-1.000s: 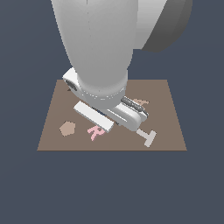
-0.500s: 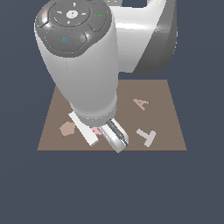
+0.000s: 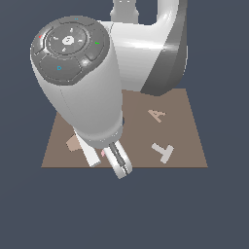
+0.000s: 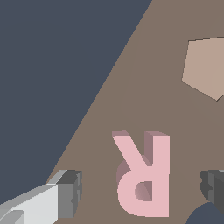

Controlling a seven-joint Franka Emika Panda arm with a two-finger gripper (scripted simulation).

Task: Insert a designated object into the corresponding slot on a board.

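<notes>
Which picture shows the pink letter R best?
The wrist view: the whole pink letter R lies in plain sight on the board. In the exterior view the arm hides it, leaving only a pink sliver.

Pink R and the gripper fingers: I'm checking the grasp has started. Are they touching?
Apart. The wrist view shows bare board between the pink R and each of the fingers.

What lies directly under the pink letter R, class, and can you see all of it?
The pink letter R lies flat on the brown board, between the open gripper's fingers. Only bare board shows around it; the patch beneath the letter is covered.
</notes>
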